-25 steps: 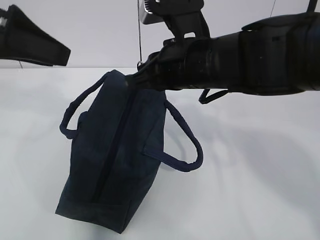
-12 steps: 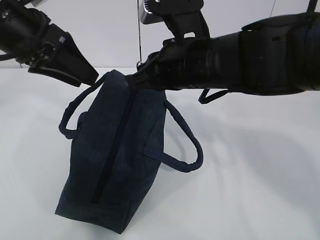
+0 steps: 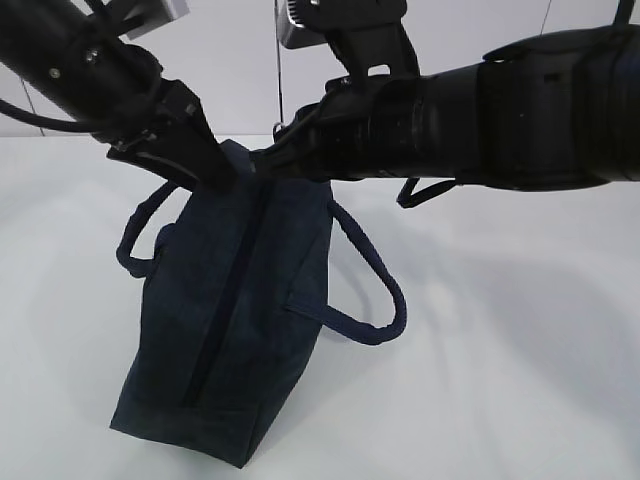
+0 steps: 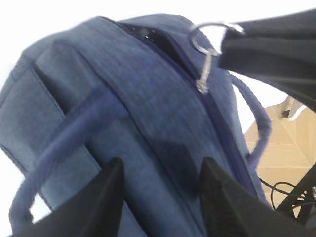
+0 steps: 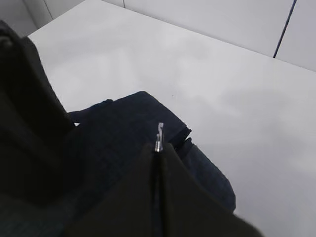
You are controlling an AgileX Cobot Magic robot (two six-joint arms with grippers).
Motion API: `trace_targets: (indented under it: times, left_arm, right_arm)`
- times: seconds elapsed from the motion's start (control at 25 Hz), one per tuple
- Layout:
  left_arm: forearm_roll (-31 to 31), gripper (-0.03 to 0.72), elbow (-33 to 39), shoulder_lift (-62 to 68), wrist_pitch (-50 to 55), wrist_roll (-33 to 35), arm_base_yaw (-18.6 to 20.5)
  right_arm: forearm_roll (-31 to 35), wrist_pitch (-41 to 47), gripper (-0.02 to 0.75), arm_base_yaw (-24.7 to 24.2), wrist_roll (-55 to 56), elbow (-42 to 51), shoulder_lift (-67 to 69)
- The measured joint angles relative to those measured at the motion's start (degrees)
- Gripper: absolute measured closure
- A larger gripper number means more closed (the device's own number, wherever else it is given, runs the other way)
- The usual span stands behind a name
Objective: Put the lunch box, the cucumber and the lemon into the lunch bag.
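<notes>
The dark navy lunch bag [image 3: 230, 320] lies on the white table with its zipper running along the top, away from the camera. My right gripper [image 3: 270, 158] reaches in from the right and is shut on the silver ring pull [image 4: 207, 42] at the bag's far end; the pull's tip [image 5: 159, 134] pokes out between the closed fingers [image 5: 170, 163]. My left gripper [image 4: 160, 168] is open at the same far end, just left of the zipper, its two fingers straddling the bag's fabric [image 4: 123, 89]. The lunch box, the cucumber and the lemon are out of view.
The bag's two loop handles [image 3: 372, 290] [image 3: 138, 232] hang out to either side. The thick black right arm [image 3: 520, 110] spans the upper right above the table [image 3: 500, 360]. Cables and floor [image 4: 281, 187] show beyond the bag in the left wrist view.
My left arm has swung in from the upper left and come down onto the bag's far end, jaws held at the same width. The right gripper and the bag have stayed put.
</notes>
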Motion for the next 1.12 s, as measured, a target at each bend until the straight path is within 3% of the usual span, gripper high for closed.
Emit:
trace_targets:
  times: [0.2,0.44,0.52,1.12]
  left_arm:
    - [0.00,0.418,-0.22,2.67,-0.10,-0.61,-1.73]
    - [1.09,0.639,-0.24,3.04,0.26,-0.83,-1.76]
    - [1.75,0.681,-0.24,3.04,1.07,-0.83,-1.76]
    - [5.16,0.697,-3.49,2.14,6.42,-0.92,-1.80]
  right_arm:
    - [0.00,0.00,0.738,0.00,-0.12,0.00,0.00]
    - [0.00,0.10,0.738,0.00,-0.20,0.00,0.10]
    - [0.00,0.10,0.738,0.00,-0.24,0.00,0.09]
    - [-0.16,3.61,0.738,-4.17,-0.34,-0.32,0.36]
